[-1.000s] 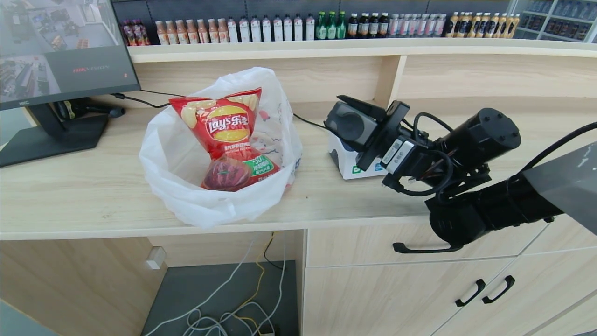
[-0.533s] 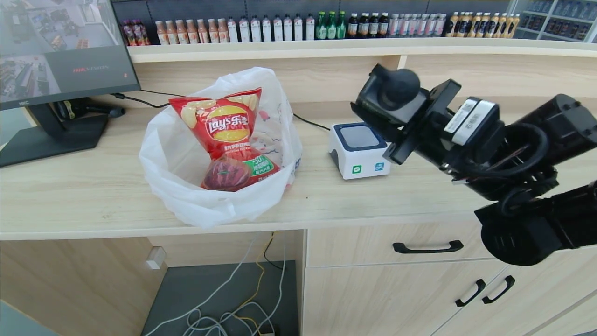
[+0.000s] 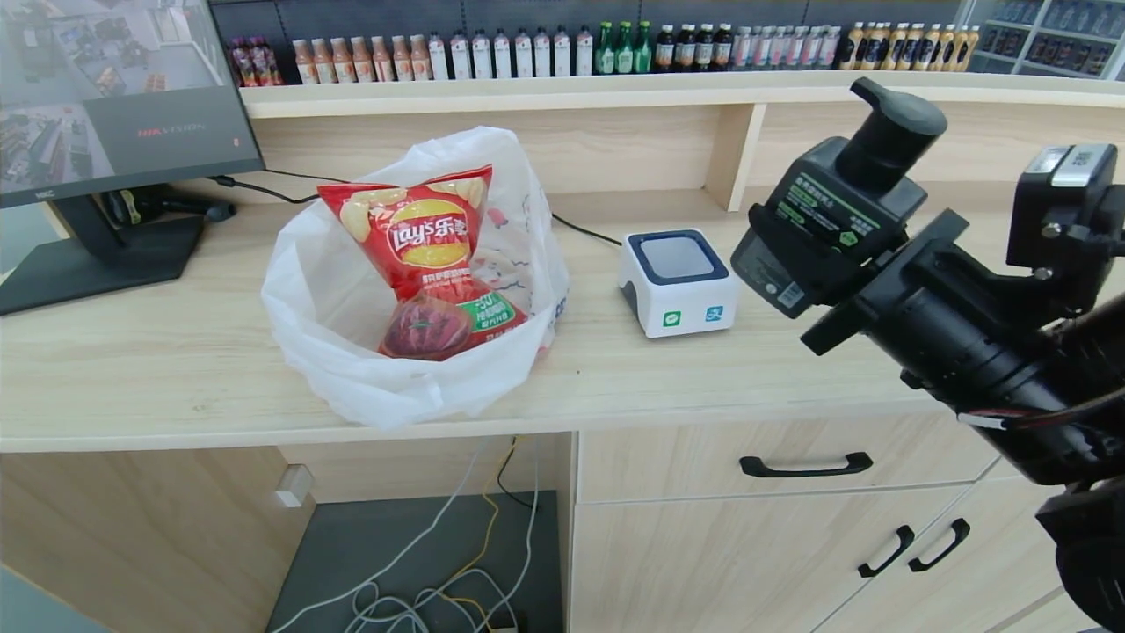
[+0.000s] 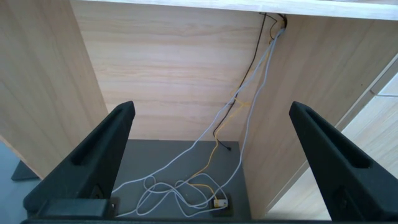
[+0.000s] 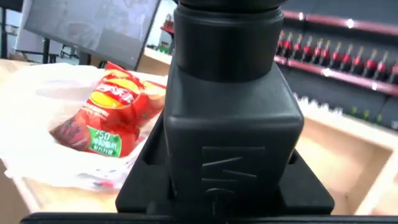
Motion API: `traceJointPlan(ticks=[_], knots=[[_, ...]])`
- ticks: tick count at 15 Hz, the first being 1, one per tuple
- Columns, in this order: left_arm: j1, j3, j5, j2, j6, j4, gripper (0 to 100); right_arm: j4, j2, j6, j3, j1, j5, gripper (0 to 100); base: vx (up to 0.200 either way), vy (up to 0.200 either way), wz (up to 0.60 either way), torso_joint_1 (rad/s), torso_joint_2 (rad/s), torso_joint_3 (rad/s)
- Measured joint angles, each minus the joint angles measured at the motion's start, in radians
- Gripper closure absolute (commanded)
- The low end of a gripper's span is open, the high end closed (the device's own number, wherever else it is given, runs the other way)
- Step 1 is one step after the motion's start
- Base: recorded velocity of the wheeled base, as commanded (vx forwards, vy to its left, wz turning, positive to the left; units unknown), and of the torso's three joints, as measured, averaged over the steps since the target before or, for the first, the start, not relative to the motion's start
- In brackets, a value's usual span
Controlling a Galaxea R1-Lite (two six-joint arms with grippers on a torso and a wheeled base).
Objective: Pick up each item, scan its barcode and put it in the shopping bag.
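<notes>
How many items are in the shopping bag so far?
1. A red chip bag stands upright inside the shopping bag; a dark red meat picture is printed on its lower front. Anything beneath it would be hidden. A black bottle is held outside it.

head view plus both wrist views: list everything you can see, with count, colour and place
counter: 1, light wood, across the scene
shopping bag: 1, white, open, on the counter left of the scanner
chip bag: 1, red and yellow, upright inside the shopping bag
scanner: 1, white box with dark top, on the counter
black bottle: 1, green label, held above the counter right of the scanner
monitor: 1, black, far left on the counter
shelf bottles: many, mixed colours, in a row behind the counter
handles: 3, black, on the fronts below the counter
cables: several, white and yellow, on the floor under the counter
right hand: shut on the black bottle
left hand: open, low, facing the cables
</notes>
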Motion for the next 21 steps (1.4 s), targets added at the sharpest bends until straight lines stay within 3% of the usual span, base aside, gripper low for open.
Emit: traceJointPlan(ticks=[3,7,9,21], knots=[[0.000,0.000,0.000,0.000,0.001,0.000,0,-0.001,-0.023,0.019,0.026,0.014,-0.178,100,0.000,0.000,0.00,0.000,0.00,0.000],[-0.001,0.000,0.000,0.000,0.003,0.000,0,-0.001,-0.013,0.047,-0.011,0.013,-0.237,100,0.000,0.000,0.00,0.000,0.00,0.000],[-0.001,0.000,0.000,0.000,0.000,0.000,0,-0.002,-0.019,0.056,-0.027,0.007,-0.240,100,0.000,0.000,0.00,0.000,0.00,0.000],[0.000,0.000,0.000,0.000,-0.003,0.000,0,-0.001,-0.015,0.059,0.013,0.003,-0.239,100,0.000,0.200,0.00,0.004,0.00,0.003]])
